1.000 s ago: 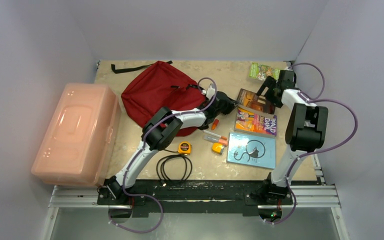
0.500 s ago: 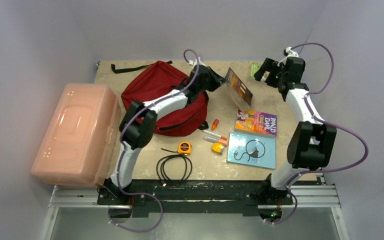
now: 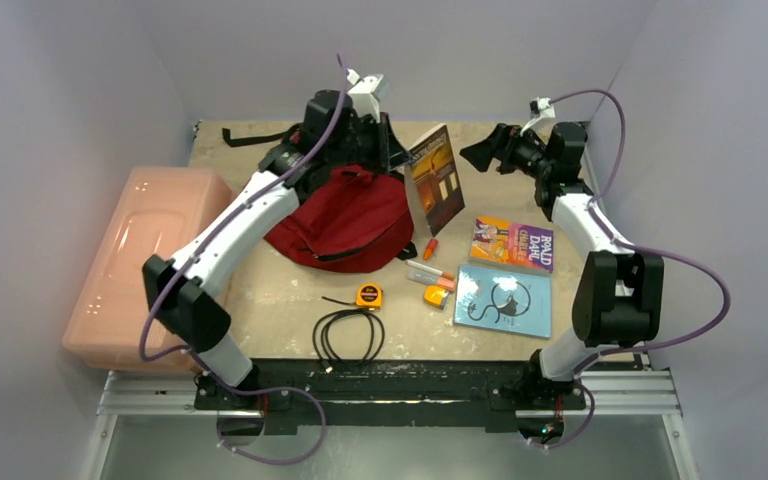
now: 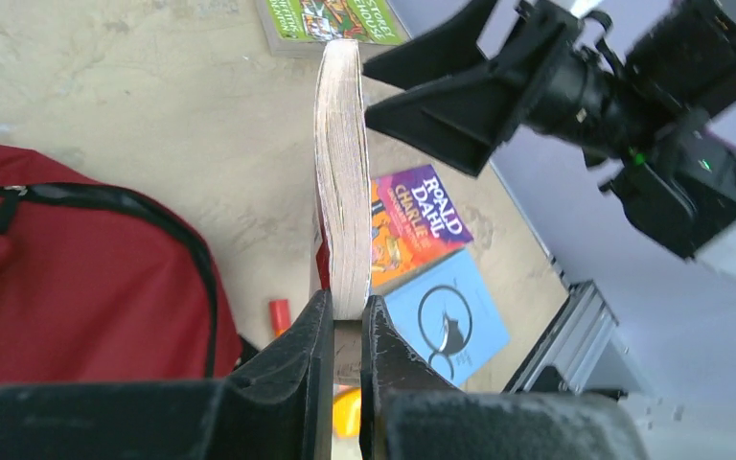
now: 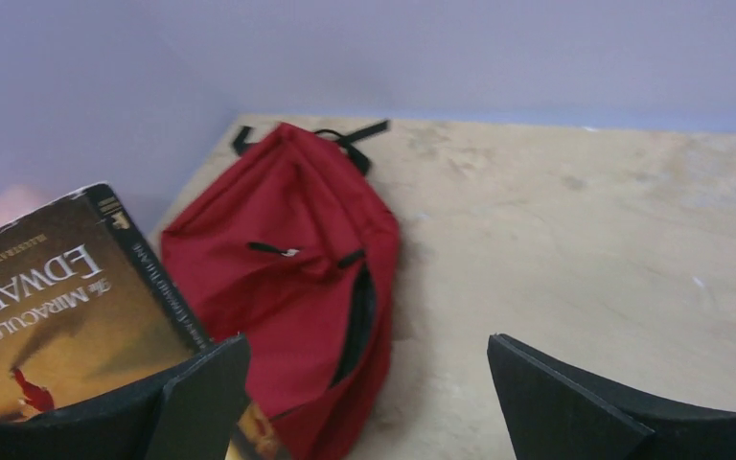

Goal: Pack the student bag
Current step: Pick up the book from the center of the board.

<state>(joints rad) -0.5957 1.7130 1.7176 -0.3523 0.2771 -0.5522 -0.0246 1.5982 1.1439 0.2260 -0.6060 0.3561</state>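
Note:
The student bag point(image 3: 345, 222) is a dark red backpack lying flat at the back middle of the table. In the right wrist view, the student bag point(image 5: 297, 249) shows a dark slit along its black zipper. My left gripper point(image 3: 396, 150) is raised above the bag's right edge, shut on an edge of a brown paperback book point(image 3: 435, 180). The left gripper point(image 4: 347, 311) pinches the book point(image 4: 342, 192) between its fingers, pages edge-on. My right gripper point(image 3: 482, 155) hovers just right of the book, open and empty. Its open jaws point(image 5: 364, 374) face the bag, the book point(image 5: 48, 316) beside the left finger.
A pale pink plastic box point(image 3: 150, 265) fills the left side. Right of the bag lie a Roald Dahl book point(image 3: 512, 244), a blue book point(image 3: 503, 300), markers point(image 3: 430, 270), a yellow tape measure point(image 3: 368, 295) and a coiled black cable point(image 3: 348, 335). A green book point(image 4: 331, 19) lies at the back right.
My left gripper picked the brown book off the table and carried it up and back over the bag's right edge. The right gripper rose and swung left toward the book.

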